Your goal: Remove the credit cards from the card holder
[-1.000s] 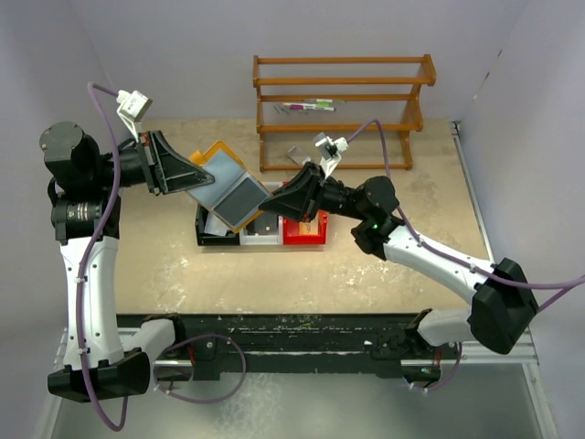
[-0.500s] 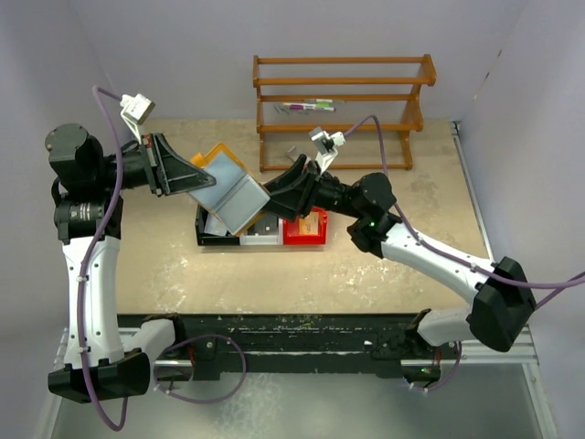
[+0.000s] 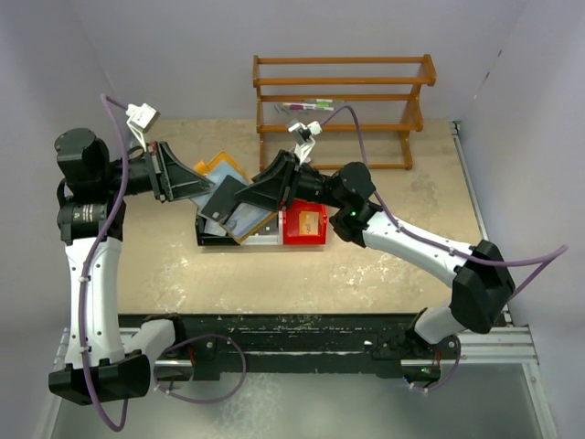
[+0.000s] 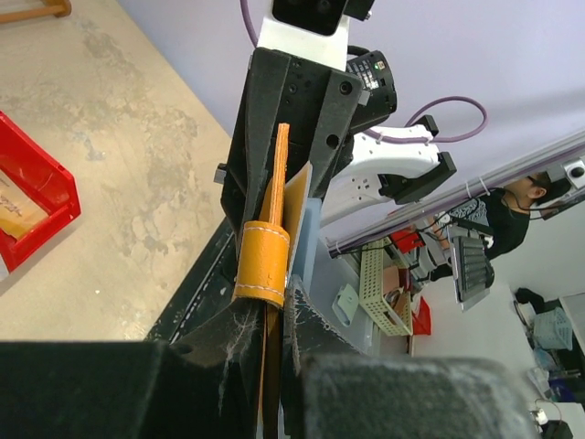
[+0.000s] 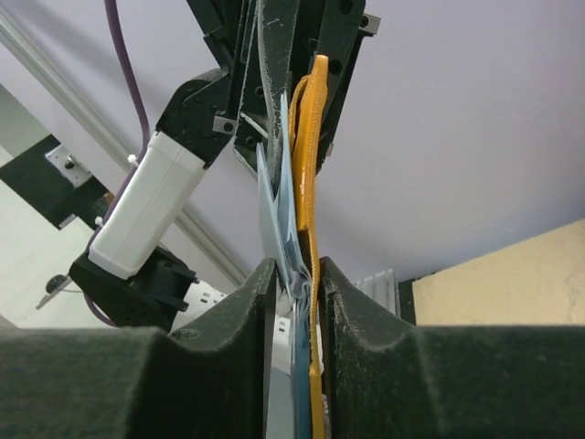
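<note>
Both left gripper [image 3: 203, 190] and right gripper [image 3: 252, 198] tight on the card holder [image 3: 245, 219]; tan item [image 3: 311, 219] in red bin [image 3: 304, 240].

Tan-orange card holder [image 3: 245, 218] open, tilted, held aloft; pale credit cards [image 5: 277, 229] tucked inside.

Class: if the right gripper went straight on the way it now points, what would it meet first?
The right gripper is shut on the card holder. Sliding on along it, it would probably meet the left gripper, clamped on the far end directly ahead; the gap's depth is unclear.
</note>
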Tool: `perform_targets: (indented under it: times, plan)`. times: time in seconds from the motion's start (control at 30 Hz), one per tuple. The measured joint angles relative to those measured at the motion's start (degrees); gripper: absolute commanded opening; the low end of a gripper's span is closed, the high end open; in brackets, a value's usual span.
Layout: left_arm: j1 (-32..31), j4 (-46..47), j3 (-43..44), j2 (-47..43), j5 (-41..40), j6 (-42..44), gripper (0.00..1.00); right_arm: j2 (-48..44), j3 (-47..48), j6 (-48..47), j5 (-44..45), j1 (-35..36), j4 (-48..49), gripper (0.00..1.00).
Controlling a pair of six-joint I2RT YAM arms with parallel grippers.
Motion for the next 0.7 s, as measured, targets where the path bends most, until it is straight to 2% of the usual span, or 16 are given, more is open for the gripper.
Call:
perform_targets:
  times: [0.1, 0.17, 0.2, 0.3, 0.47, 0.53, 0.7]
  plan:
    - [0.02, -4.04, 0.79, 0.15, -0.48, 4.33, 0.10, 0.00, 0.00, 0.68, -0.20, 0.02, -1.46, 0.08]
    - [0.02, -8.28, 2.71, 0.81, -1.75, 8.81, 0.19, -0.46, 0.00, 0.70, 0.07, 0.02, -2.91, 0.02]
    - [0.00, -10.47, 3.87, 1.25, -2.29, 10.78, 0.27, -0.92, 0.04, 0.35, 0.46, 0.04, -4.09, 0.00]
    - [-0.04, -14.71, 6.25, 1.92, -4.15, 16.31, 0.48, -2.60, 0.63, -1.33, 1.38, 0.24, -8.90, 0.00]
    - [0.04, -18.69, 8.22, 1.86, -7.15, 22.64, 0.64, -4.46, 3.06, -5.14, 1.49, 0.28, -19.02, 0.00]
    - [0.04, -19.19, 8.37, 1.60, -7.28, 24.28, 0.68, -4.57, 4.35, -7.08, 1.70, 0.28, -23.69, 0.00]
    - [0.04, -20.26, 6.32, -0.07, -5.92, 27.91, 0.67, -3.10, 10.34, -11.85, 1.05, 0.28, -35.04, 0.00]
